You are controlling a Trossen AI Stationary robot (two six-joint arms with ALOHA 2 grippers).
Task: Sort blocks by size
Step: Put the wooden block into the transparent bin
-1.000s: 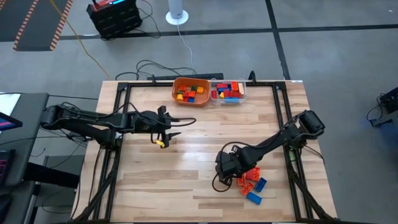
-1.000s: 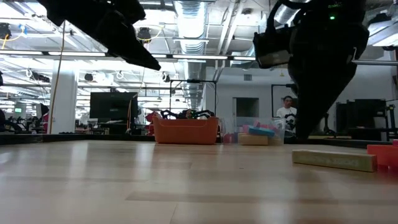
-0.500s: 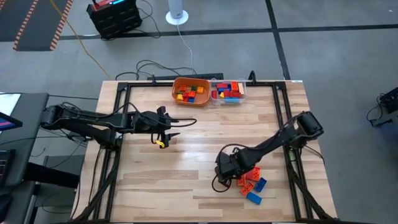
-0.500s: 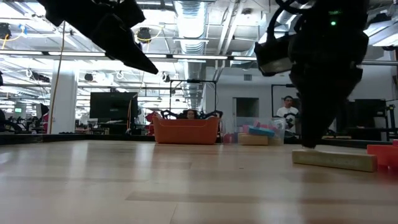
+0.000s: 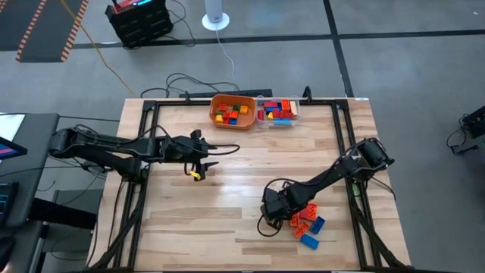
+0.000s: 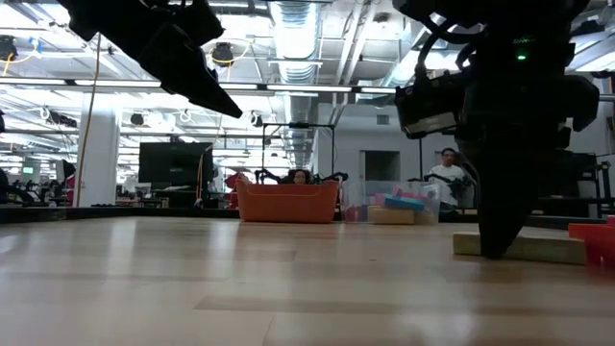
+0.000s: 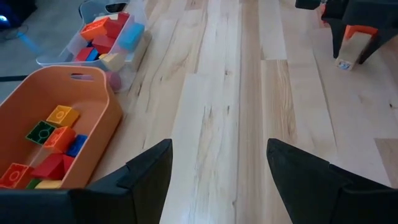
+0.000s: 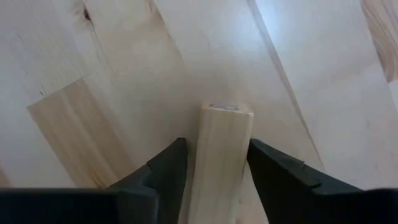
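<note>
**Right tool drops astride a tan block**

Lowered since a second ago, the right tool (image 8: 217,155) now stands at table level at about 5 o'clock on the table (image 5: 227,205), where before it hung just above the tan block (image 6: 548,246). Its opening has narrowed too. That block is a long, plain, square-edged bar, pale like the boards under it, lying flat. The dark fingers (image 8: 163,169) flank its long sides. One finger sits against the block and the other shows a thin strip of shadow beside it, so the tool is closing and not yet clenched on the bar.

Just beside it, toward 4 o'clock, lie the loose blocks (image 5: 307,221), studded plastic bricks in red, orange and blue. The blue ones lie at the outer edge of the heap.

At 12 o'clock, against the far edge, stands the orange bowl (image 7: 87,109), smooth-walled with rounded corners. It holds small squarish studded bricks in yellow, green, orange, red and blue. Touching its side is the clear container (image 7: 63,59), thin-walled and see-through, with longer red, blue, orange and tan pieces inside.

The left tool (image 7: 219,155) has not shifted. It hangs above bare planks at about 9 o'clock, released, with its two matte black fingers spread wide and nothing between them.

The table is of light wooden strips with visible grain and knots, framed by black rails.
</note>
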